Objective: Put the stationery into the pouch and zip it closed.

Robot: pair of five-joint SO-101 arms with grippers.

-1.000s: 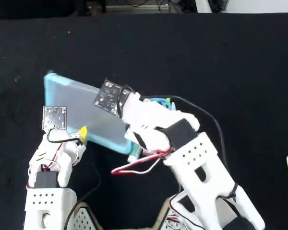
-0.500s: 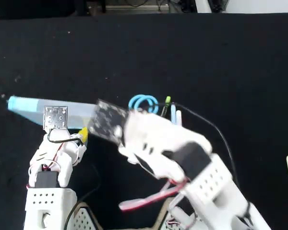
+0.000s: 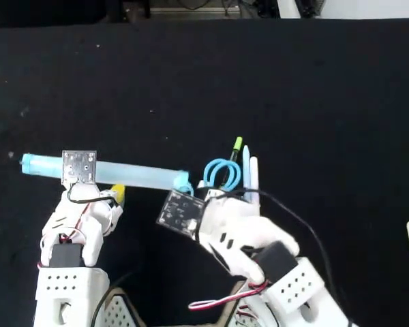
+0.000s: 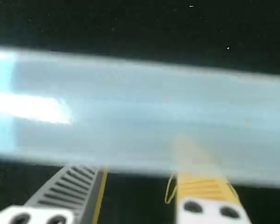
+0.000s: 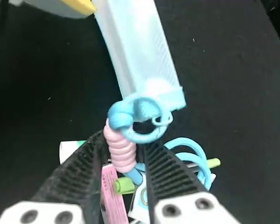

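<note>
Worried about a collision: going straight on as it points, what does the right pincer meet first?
Ahead of the right pincer, the pink coiled cord comes first, then the blue ring pull on the light-blue translucent plastic pouch; depth is unclear.

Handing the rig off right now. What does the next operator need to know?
Grippers: left gripper sits at the near edge of the pouch, grip unreadable; right gripper is shut on the pink coiled pull at the pouch end.
Things: pouch seen edge-on from above; scissors and pens lie on the table, outside the pouch.
Done: nothing packed; can't tell if the zip is open.
Left: load stationery, zip closed.
</note>
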